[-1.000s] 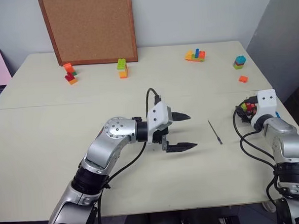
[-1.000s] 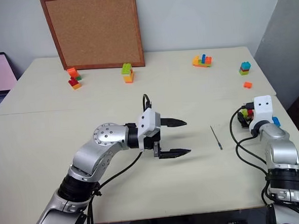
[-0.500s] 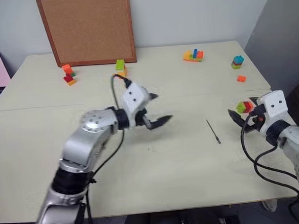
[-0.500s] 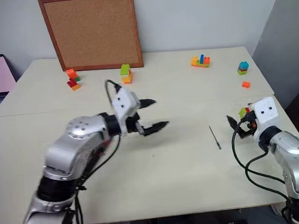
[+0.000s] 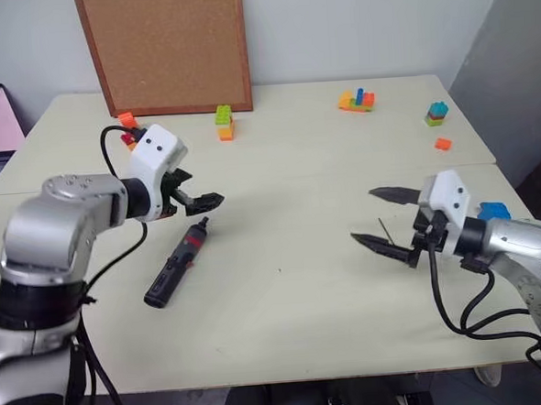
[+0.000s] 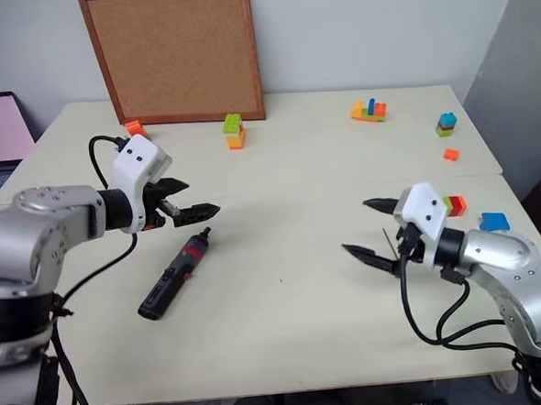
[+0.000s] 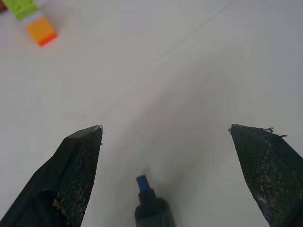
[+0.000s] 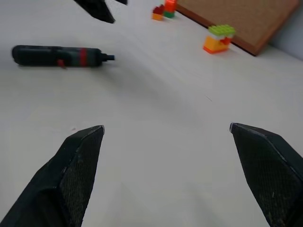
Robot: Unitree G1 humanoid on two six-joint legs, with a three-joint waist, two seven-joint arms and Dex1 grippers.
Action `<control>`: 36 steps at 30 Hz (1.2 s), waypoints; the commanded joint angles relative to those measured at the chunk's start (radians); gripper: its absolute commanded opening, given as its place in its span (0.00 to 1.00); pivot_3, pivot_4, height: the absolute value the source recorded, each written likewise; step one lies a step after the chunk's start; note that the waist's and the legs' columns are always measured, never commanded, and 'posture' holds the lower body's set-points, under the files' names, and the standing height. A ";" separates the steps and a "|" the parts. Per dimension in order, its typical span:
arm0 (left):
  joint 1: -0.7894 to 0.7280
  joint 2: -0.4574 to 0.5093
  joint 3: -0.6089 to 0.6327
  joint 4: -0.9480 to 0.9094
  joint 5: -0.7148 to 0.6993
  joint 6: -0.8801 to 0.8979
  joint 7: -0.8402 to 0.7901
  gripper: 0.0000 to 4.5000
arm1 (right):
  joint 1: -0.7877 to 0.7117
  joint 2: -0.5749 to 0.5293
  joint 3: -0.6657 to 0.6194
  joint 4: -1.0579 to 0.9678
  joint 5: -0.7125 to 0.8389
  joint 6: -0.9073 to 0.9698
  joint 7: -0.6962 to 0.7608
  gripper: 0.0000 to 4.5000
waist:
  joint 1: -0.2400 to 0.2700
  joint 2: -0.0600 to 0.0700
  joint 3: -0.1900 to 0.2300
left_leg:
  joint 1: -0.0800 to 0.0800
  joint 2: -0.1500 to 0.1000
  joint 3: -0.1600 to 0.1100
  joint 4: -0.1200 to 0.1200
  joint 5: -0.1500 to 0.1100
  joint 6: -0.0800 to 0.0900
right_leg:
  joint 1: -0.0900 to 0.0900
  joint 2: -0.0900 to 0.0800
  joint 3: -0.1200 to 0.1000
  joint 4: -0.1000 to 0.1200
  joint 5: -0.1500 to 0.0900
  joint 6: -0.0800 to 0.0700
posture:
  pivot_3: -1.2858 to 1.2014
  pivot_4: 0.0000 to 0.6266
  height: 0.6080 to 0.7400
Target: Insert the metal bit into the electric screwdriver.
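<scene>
While both tools, left tool and right tool, are spread wide and empty, the electric screwdriver is laid diagonally on the surface, tip toward the left tool; the metal bit is partly hidden by the right tool.

We saw a pale table. The electric screwdriver lay left of centre, tip toward the far edge. The metal bit lay toward the right edge. Toy block stacks sat along the far edge, beside a leaning cork board; a blue block sat near the right edge.
</scene>
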 commanded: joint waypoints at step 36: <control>-0.124 -0.042 -0.396 0.440 0.221 -0.067 -0.177 0.62 | 0.034 0.072 0.138 -0.126 -0.051 -0.043 -0.097 1.00 | 0.001 0.000 0.000 | 0.000 0.000 0.000 0.002 0.000 0.000 | -0.001 0.000 0.000 0.002 0.000 0.000 | 0.52 0.24 1.00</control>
